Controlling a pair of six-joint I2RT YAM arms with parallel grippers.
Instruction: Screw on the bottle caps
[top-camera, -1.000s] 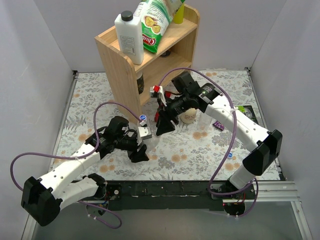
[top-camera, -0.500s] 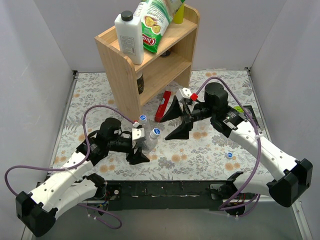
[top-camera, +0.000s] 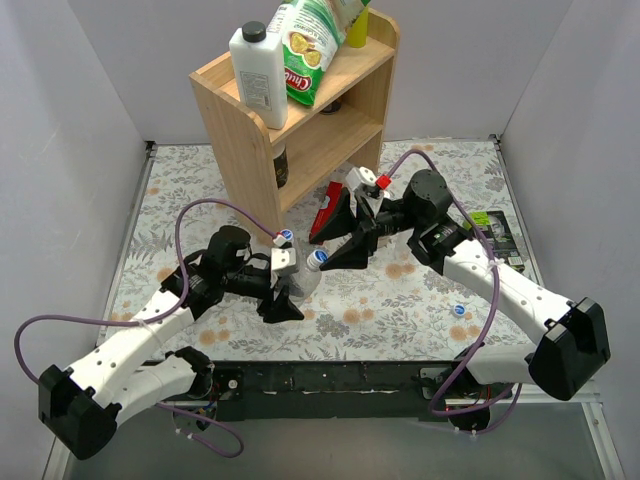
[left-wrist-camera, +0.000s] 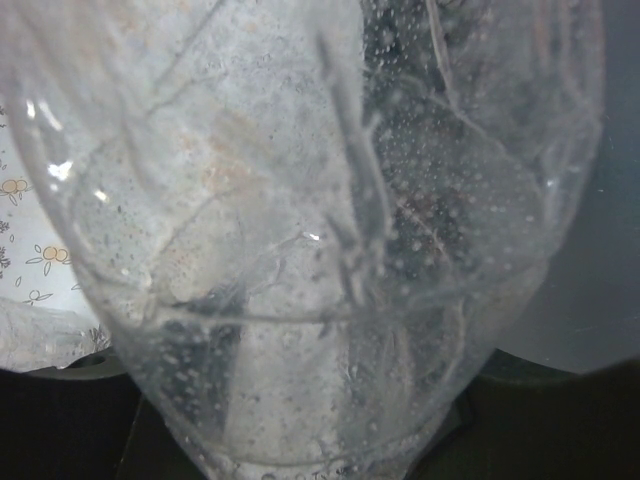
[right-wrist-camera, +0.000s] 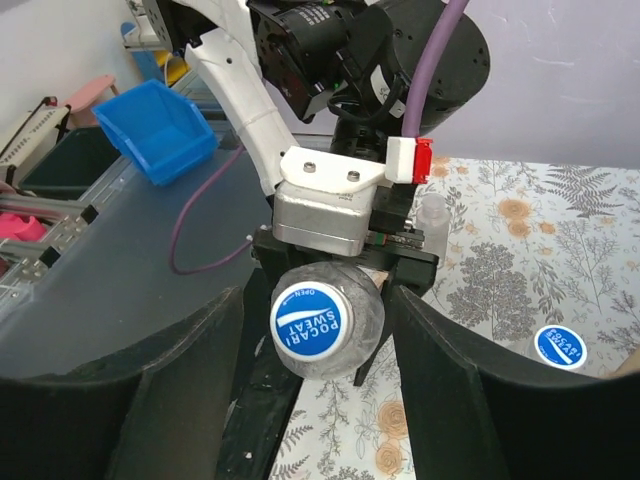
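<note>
The left gripper (top-camera: 288, 288) is clamped on a tilted bottle (left-wrist-camera: 300, 250); its cap (right-wrist-camera: 312, 320) sits on the neck between the right gripper's (top-camera: 338, 240) spread fingers, which stand clear of it. That 1 looks seated, perhaps not tight. A 2nd cap (top-camera: 286, 236) seems to top a bottle behind. A 3rd cap (top-camera: 459, 310) lies loose on the table (top-camera: 380, 300), so work remains.

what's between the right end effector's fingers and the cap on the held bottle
Nothing but air: in the right wrist view the fingers of the right end effector flank the blue cap, a bare gap on each side.
</note>
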